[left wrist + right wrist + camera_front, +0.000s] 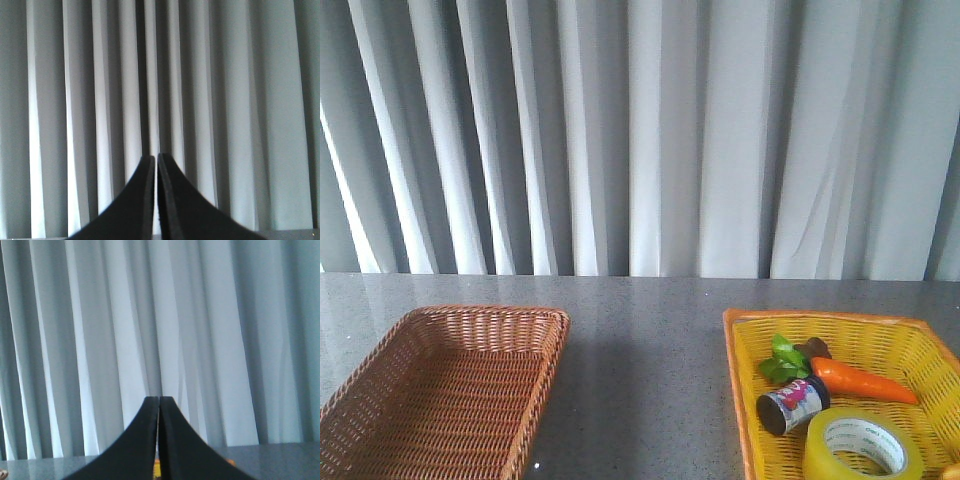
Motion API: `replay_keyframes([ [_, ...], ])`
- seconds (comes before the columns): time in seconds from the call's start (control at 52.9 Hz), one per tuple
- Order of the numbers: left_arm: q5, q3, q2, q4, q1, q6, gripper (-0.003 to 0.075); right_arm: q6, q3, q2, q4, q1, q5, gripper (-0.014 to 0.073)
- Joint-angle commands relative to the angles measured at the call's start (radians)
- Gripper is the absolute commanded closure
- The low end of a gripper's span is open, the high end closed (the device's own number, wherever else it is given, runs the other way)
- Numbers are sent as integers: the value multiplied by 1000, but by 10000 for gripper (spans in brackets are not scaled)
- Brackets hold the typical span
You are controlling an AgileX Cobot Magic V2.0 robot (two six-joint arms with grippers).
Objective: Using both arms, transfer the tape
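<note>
The tape (863, 447), a yellow translucent roll with a white core and green print, lies flat in the yellow basket (740, 352) at the front right of the front view. Neither arm shows in the front view. In the left wrist view my left gripper (156, 157) is shut and empty, its black fingers pointing at the grey curtain. In the right wrist view my right gripper (159, 399) is shut and empty, also facing the curtain, with a sliver of the yellow basket (157, 467) showing between its fingers. The tape is hidden in both wrist views.
An empty brown wicker basket (548, 372) stands at the front left on the grey table (645, 340). The yellow basket also holds a toy carrot (860, 380) with green leaves (782, 360) and a small printed can (792, 405). A grey curtain (640, 130) hangs behind.
</note>
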Motion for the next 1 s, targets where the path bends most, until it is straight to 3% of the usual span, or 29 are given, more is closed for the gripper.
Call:
replay_keyframes([
  [0.0, -3, -158, 130, 3, -18, 8, 726, -4, -151, 124, -7, 2, -58, 601],
  [0.151, 127, -364, 306, 2, -59, 58, 726, -12, -368, 309, -31, 2, 62, 601],
  [0.378, 220, -503, 510, -5, -59, 50, 726, -11, -597, 559, -66, 2, 244, 601],
  [0.492, 284, -537, 570, -5, -59, 51, 726, -10, -632, 638, -66, 2, 293, 601],
  [0.983, 305, -537, 638, -9, -59, 29, 722, -3, -632, 751, -36, 2, 293, 601],
])
